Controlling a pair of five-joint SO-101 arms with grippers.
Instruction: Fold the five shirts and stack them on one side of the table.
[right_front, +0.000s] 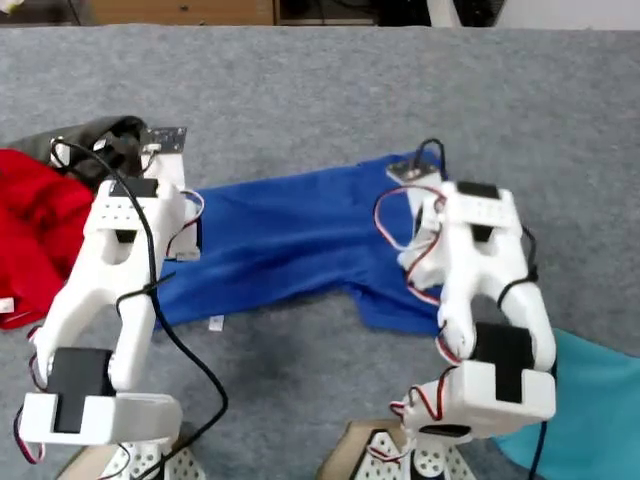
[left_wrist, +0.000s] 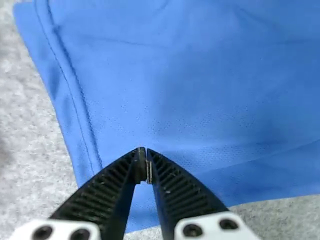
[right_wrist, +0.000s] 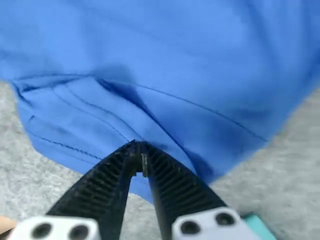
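A blue shirt (right_front: 300, 240) lies spread across the middle of the grey table (right_front: 320, 80). My left arm (right_front: 125, 250) stands over the shirt's left edge. My left gripper (left_wrist: 141, 162) is shut, its tips down on flat blue fabric (left_wrist: 200, 75) just inside the stitched hem (left_wrist: 70, 100). My right arm (right_front: 480, 250) stands over the shirt's right end, by the sleeve. My right gripper (right_wrist: 139, 157) is shut on the blue cloth (right_wrist: 175, 50), and creases run to its tips.
A red shirt (right_front: 35, 230) lies bunched at the table's left edge, with a dark garment (right_front: 90, 140) behind it. A teal shirt (right_front: 590, 400) lies at the front right corner. Bare grey table stretches along the back.
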